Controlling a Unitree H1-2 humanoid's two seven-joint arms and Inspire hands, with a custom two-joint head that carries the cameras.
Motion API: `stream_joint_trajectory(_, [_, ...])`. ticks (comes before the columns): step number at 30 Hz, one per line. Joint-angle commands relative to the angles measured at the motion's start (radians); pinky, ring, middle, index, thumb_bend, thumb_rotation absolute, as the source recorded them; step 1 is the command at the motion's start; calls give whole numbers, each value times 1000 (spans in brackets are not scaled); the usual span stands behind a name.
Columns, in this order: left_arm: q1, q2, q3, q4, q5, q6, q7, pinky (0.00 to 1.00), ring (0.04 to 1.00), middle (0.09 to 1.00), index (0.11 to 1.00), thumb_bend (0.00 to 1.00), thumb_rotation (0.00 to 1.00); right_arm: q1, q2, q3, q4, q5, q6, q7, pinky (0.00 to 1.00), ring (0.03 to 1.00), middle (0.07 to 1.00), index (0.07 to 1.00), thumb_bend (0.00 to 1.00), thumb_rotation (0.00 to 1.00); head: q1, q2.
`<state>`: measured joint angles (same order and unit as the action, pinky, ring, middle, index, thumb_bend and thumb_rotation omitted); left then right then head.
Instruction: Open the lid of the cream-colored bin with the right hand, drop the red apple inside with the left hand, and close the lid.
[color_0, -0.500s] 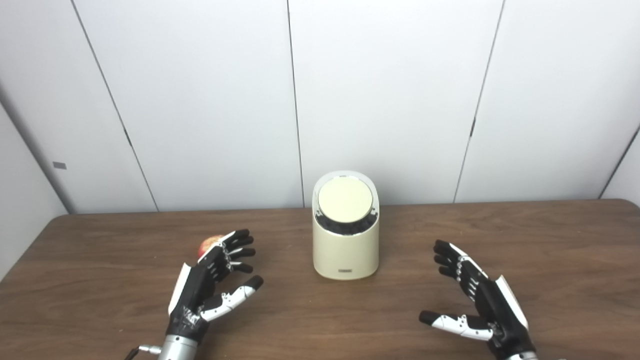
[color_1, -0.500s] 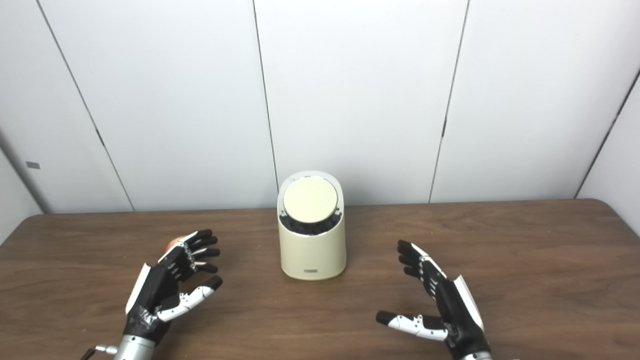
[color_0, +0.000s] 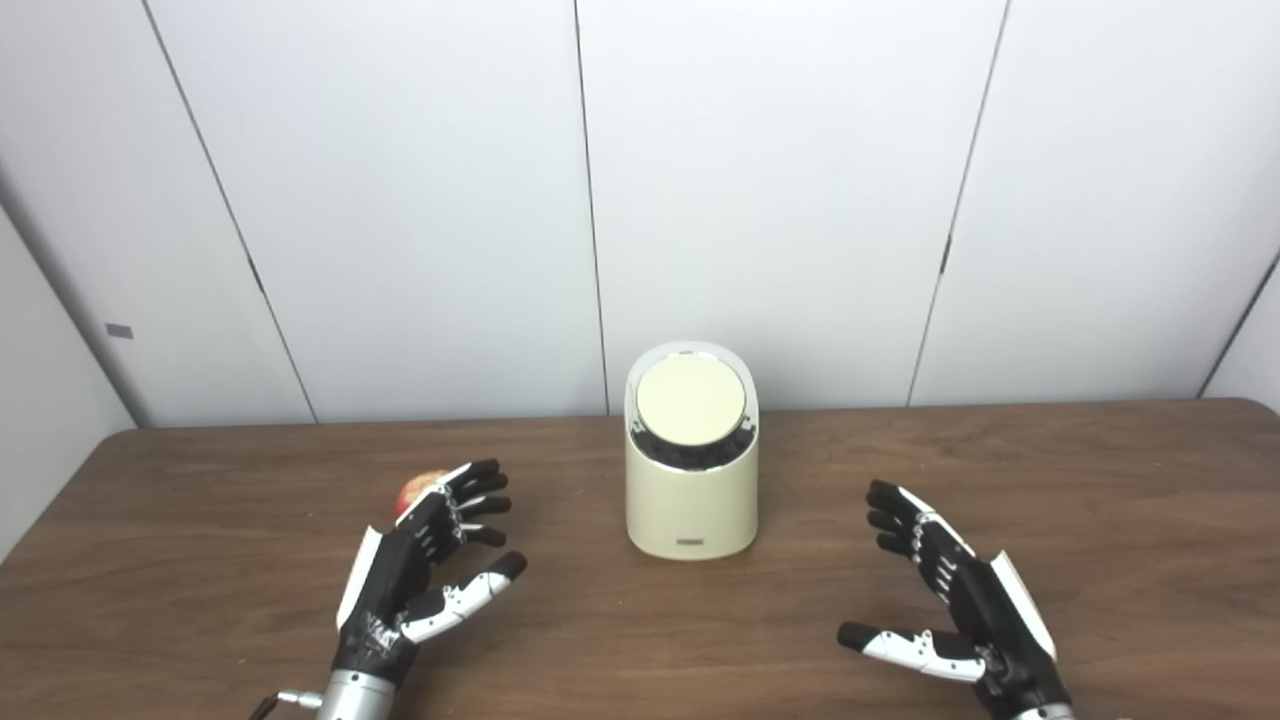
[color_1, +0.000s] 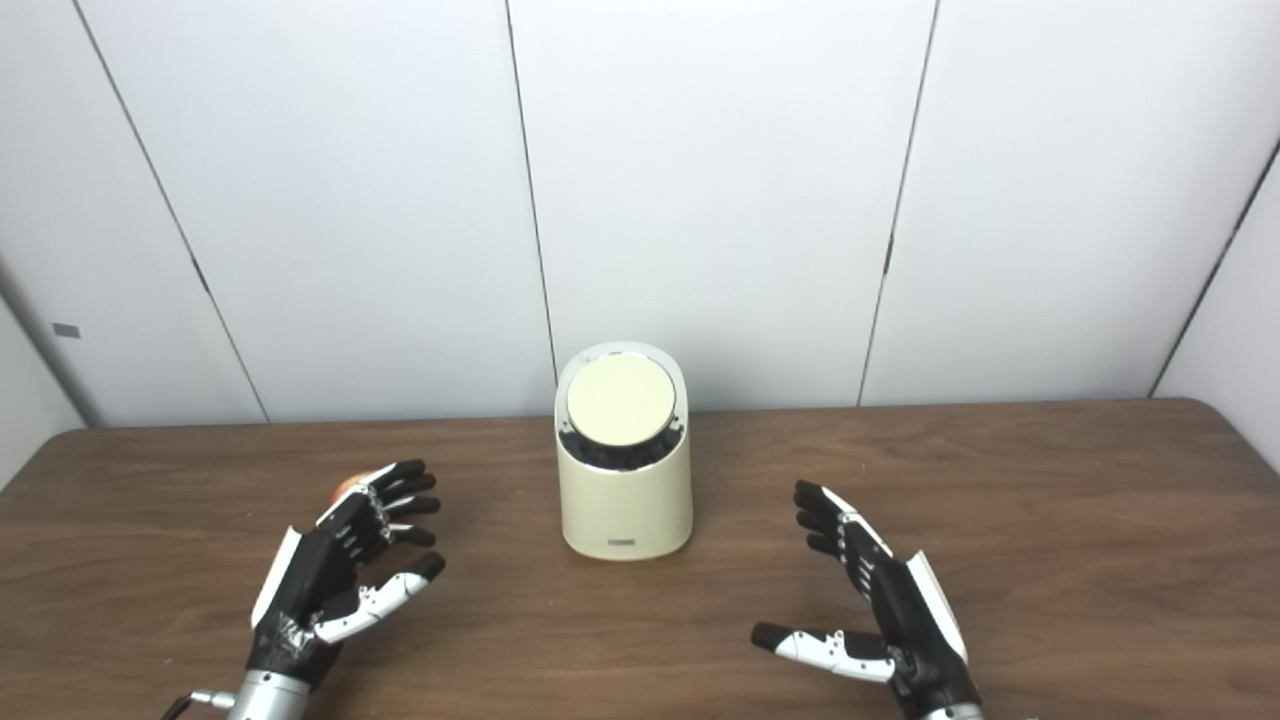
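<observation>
The cream-colored bin (color_0: 691, 490) stands upright at the middle of the brown table (color_0: 640, 620), its round lid (color_0: 691, 399) sitting tilted on the slanted top. A red apple (color_0: 416, 489) rests on the table to the bin's left, partly hidden behind the knuckles of my left hand (color_0: 420, 560). That hand is open, palm turned toward the bin, holding nothing. My right hand (color_0: 950, 600) hovers open at the near right, fingers spread, well apart from the bin.
White wall panels (color_0: 760, 200) rise just behind the table's far edge. The table's rounded corners show at far left and far right.
</observation>
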<state>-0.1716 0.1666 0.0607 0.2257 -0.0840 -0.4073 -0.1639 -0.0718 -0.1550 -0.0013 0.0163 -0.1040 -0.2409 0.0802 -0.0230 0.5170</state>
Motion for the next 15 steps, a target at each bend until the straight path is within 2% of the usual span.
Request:
stream_joint_trajectory(1, [29, -9, -4, 52, -9, -7, 2, 616, 748, 805, 835, 666, 170, -4, 26, 12, -12, -12, 6, -19, 820, 856, 889, 877, 738, 301, 0, 0])
stream_joint_trajectory(5, [16, -10, -6, 81, -2, -32, 3, 603, 744, 801, 833, 651, 157, -69, 57, 12, -44, -91, 52, -72, 743, 814, 869, 871, 758, 365, -11, -10])
stream_joint_trajectory(7, [11, -12, -7, 87, -12, -39, -3, 607, 747, 801, 836, 658, 168, -117, 58, 13, -63, -118, 92, -77, 735, 820, 881, 880, 751, 343, -11, -14])
stream_joint_trajectory(11, [2, -14, -5, 102, -11, -47, -3, 607, 747, 800, 832, 672, 180, -210, 38, 19, -72, -176, 148, -72, 707, 828, 889, 890, 746, 322, -17, -17])
stream_joint_trajectory(14, [-2, -15, -5, 108, 0, -52, 3, 594, 733, 790, 818, 673, 174, -278, 15, 26, -78, -190, 201, -46, 705, 837, 890, 899, 791, 389, -18, -18])
stream_joint_trajectory(15, [-2, -16, -5, 106, -4, -50, 1, 594, 733, 789, 817, 673, 170, -300, 7, 28, -85, -193, 225, -38, 707, 839, 888, 896, 798, 383, -18, -18])
